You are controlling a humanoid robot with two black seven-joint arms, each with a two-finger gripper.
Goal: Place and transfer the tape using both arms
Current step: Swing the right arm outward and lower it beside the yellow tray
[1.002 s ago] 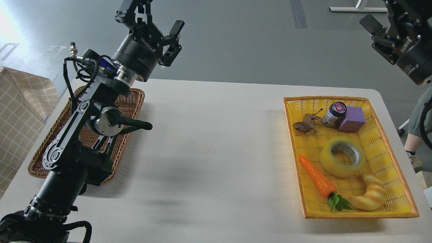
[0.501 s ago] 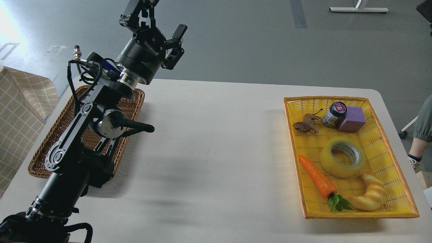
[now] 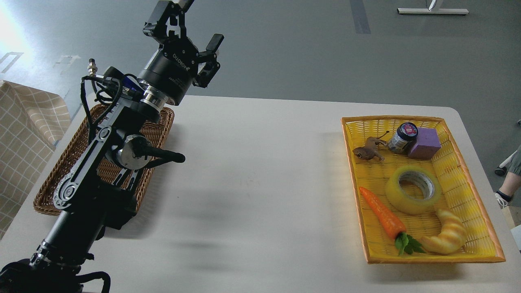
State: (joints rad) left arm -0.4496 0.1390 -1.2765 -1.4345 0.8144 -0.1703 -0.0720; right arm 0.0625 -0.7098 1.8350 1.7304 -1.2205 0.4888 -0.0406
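The tape (image 3: 413, 190), a wide yellow translucent roll with a pale printed core, lies flat in the middle of the yellow basket (image 3: 486, 211) at the right of the white table. My left gripper (image 3: 191, 22) is raised high above the table's far left, over the brown wicker basket (image 3: 61, 171). Its fingers stand apart and hold nothing. It is far from the tape. My right arm and its gripper are out of view.
In the yellow basket lie a toy carrot (image 3: 382, 213), a croissant (image 3: 447, 236), a brown toy animal (image 3: 368, 151), a small jar (image 3: 403, 137) and a purple block (image 3: 425, 143). A checked cloth (image 3: 24, 134) hangs at the far left. A person's leg (image 3: 508, 183) shows at the right edge.
My right arm, seen at the top right a second ago, has moved sideways out of view. My left gripper has shifted slightly. The tape has not moved.
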